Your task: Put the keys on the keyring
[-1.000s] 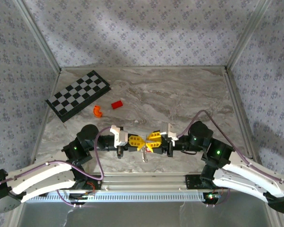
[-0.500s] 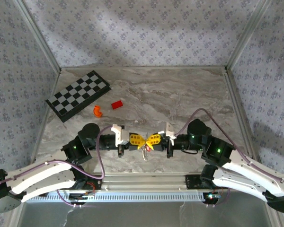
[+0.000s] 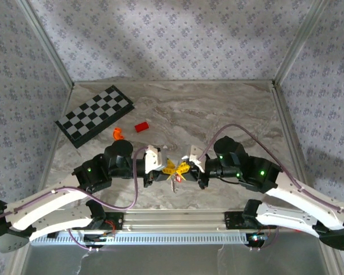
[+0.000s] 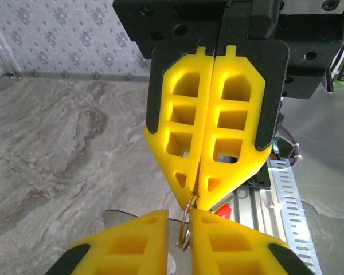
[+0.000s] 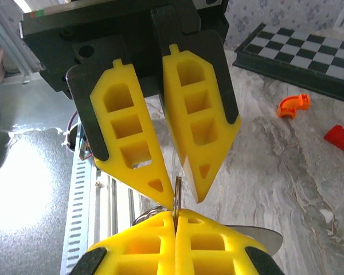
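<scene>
The left arm (image 3: 51,206) and right arm (image 3: 301,200) bend inward from the near corners, wrists facing each other. The left gripper (image 5: 182,197) has its fingers slightly parted. The right gripper (image 4: 196,195) is pressed closed (tip to tip with the left).

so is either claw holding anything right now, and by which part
The right claw pinches the keyring by its thin wire loop, between its fingertips. The left claw stands slightly open around that loop, not gripping.

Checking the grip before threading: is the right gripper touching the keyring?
Touching. In the left wrist view the right gripper has its jaws shut on the top of the keyring, pinched between their tips.
</scene>
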Motion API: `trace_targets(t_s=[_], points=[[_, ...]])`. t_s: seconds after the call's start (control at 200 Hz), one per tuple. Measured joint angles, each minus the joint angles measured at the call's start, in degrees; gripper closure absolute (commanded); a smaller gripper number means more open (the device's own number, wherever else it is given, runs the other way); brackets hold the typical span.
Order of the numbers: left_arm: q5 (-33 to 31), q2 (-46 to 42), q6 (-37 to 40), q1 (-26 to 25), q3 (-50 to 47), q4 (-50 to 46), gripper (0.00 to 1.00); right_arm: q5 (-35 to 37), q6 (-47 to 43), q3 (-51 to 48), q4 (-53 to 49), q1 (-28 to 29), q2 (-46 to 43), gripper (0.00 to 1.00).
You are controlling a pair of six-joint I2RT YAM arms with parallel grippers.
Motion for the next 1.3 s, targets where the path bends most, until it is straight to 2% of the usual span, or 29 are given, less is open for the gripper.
trace_targets(t_s=[0.115, 0.365, 0.5, 0.65, 0.965, 1.299], points=[[0.2, 0.3, 0.3, -0.2, 0.3, -1.9, 1.0, 0.5, -0.6, 1.3, -2.3, 0.5, 1.6, 1.0], [0.3, -0.4, -0.7, -0.4, -0.5, -1.0, 1.0, 1.4, -1.5, 2.3, -3.8, 1.2, 2.3, 1.0], [-0.2, -3.4, -2.4, -0.4, -4.2, 5.3, 1.0, 1.6, -1.1, 1.8, -1.2, 1.2, 1.4, 0.84], [0.1, -5.3, -4.2, -0.5, -7.6, 13.2, 1.0, 1.3, 1.0, -0.6, 2.9, 1.2, -0.4, 0.77], [2.8, -5.3, -7.8, -0.3, -12.9, 25.3, 1.0, 1.1, 2.3, -3.7, 6.6, 1.2, -3.6, 0.83], [6.2, -4.4, -9.4, -0.3, -13.3, 29.2, 1.0, 0.5, 2.5, -4.4, 7.5, 1.2, -5.8, 0.82]])
